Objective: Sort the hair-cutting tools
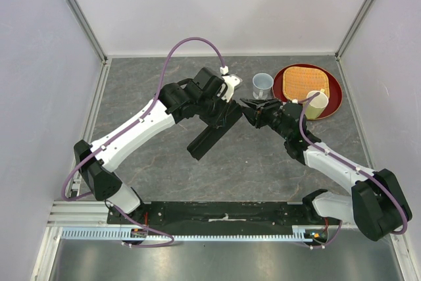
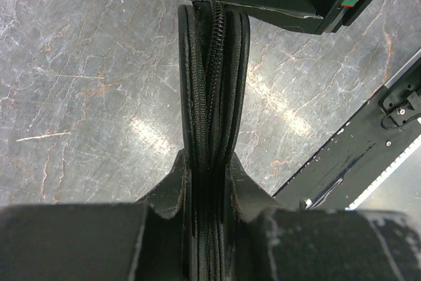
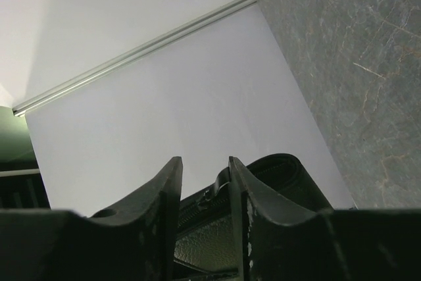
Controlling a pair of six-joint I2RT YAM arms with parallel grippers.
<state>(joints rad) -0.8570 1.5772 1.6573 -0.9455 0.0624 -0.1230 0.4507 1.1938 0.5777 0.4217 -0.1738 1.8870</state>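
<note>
Left wrist view: left gripper (image 2: 207, 162) clamps black zippered case (image 2: 212, 64).

The surface (image 1: 263, 176) is dark grey and stone-like, marbled with pale veins and a few rusty-orange streaks. The case (image 1: 212, 135) is black all over, with a faint pebbled grain and a black zip (image 2: 214, 64) of fine teeth. The left fingers (image 2: 245, 185) and right fingers (image 3: 164, 195) are matt black, scuffed pale grey along their edges. The left arm (image 1: 141, 126) and right arm (image 1: 335, 166) have white links between black joints, and lilac cables (image 1: 191, 41). Near the far right corner are a dark red plate (image 1: 279, 87), a woven orange-tan mat (image 1: 304, 81), a cream cup (image 1: 317, 104) and a clear bluish cup (image 1: 262, 83). The walls (image 1: 217, 4) are pale lilac-white, with silver rails (image 1: 79, 11).
</note>
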